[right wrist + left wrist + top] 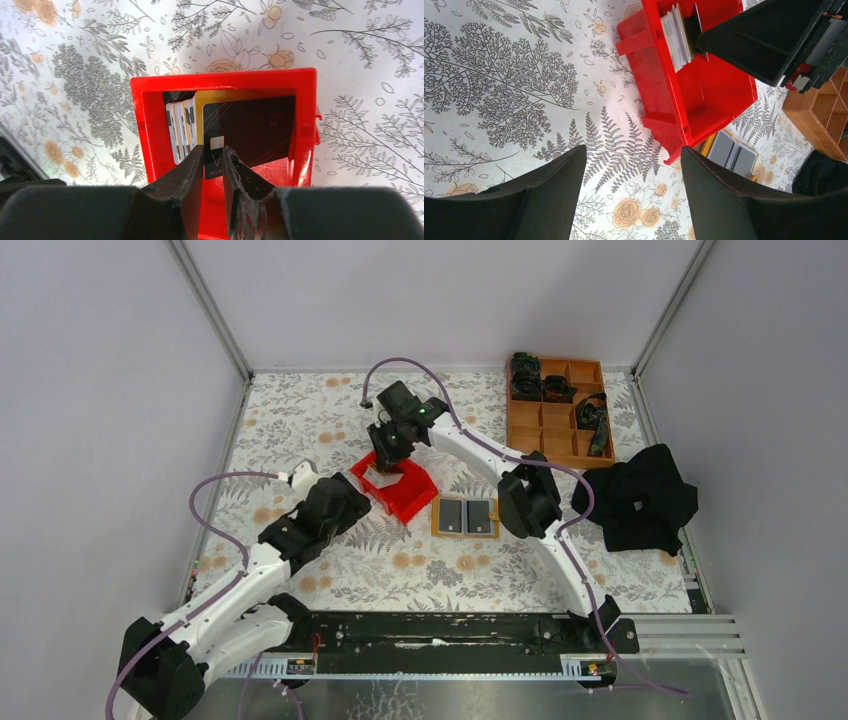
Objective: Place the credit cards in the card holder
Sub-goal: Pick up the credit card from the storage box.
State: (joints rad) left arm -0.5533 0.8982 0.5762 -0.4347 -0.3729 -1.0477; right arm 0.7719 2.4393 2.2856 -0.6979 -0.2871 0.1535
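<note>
Right claw point(213, 151) sat narrowed at the edge of one dark card point(255, 125) inside the red plastic bin point(225, 78), grip unclear. Left claw point(632, 152) hung released.

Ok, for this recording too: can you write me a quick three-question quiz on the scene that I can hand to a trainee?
1. True or false: the left tool is open and holds nothing.
2. Fill in the missing word: the card holder lies flat with its two grey panels facing ____.
3. Where do the credit cards stand? A) in the red bin B) in the compartment tray C) on the black cloth

Key: 1 true; 2 up; 3 A.
</note>
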